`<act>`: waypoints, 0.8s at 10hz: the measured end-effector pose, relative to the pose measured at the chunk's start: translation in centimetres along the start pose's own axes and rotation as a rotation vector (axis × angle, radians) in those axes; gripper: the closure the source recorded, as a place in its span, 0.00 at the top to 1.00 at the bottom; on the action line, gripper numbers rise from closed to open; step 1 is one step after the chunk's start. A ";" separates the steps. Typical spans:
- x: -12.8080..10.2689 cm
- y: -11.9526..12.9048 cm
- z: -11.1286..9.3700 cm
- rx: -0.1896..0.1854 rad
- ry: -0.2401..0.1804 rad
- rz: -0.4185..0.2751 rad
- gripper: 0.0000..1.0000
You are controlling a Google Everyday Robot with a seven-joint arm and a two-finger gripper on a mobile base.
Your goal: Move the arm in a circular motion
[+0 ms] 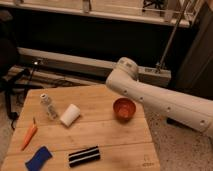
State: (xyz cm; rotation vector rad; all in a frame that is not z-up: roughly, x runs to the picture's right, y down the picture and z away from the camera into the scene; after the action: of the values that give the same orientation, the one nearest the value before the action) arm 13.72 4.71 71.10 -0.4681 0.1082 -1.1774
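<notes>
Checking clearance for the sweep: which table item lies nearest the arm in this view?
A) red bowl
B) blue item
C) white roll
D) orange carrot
A: the red bowl sits right below the arm in the image, while the others lie further left on the table; the gripper is out of frame.
</notes>
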 end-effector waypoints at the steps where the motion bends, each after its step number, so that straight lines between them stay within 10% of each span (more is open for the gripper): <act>1: -2.5 1.0 -0.8 -0.026 -0.047 -0.020 0.00; 4: -10.0 1.1 -3.8 -0.036 -0.206 -0.128 0.00; 8: -20.4 -7.3 -6.0 0.123 -0.420 -0.435 0.00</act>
State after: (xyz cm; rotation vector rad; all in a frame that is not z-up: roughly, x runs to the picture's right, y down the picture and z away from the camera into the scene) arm -2.48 19.26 65.48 -0.6394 -0.4461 -1.4721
